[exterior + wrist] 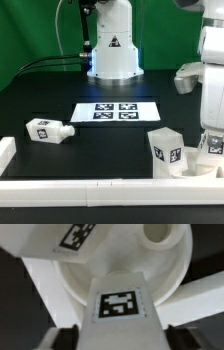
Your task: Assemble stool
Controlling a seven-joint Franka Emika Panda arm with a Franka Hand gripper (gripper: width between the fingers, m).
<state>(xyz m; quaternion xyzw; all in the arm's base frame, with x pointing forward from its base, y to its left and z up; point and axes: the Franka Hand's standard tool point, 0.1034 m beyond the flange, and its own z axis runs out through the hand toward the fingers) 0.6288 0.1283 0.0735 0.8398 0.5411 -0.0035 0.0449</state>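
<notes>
Stool parts in white plastic, seen partway through assembly. Farthest from the gripper [212, 148], at the exterior view's left, a loose leg [48, 130] lies on its side on the black table [40, 100], well apart from the arm. Nearer the gripper, mid-table, lies the marker board [115, 110]. Just beside the gripper stands a tagged block [165, 148], probably another leg; whether it sits in a socket cannot be told. At the exterior view's right the gripper hangs low over the work, near the white border rail [90, 186].

The wrist view shows the gripper closing around a leg [120, 303]. Its dark fingers [65, 338] are on either side of the leg, at its two opposite flanks, and the leg's tag faces the camera. The far end of the leg meets the stool seat [170, 266], a thick round disc directly ahead of the gripper, with an open socket [160, 234] showing beyond.

Handling, as a judgement: the parts look rigid, light and smooth, so they may be a little slippery under the pads, but not fragile. The flat parallel sides of the blocky leg are the natural hold, taken near its outer end so the tip stays free for the socket. The disc looks too wide to grip across; its rim would suit better
</notes>
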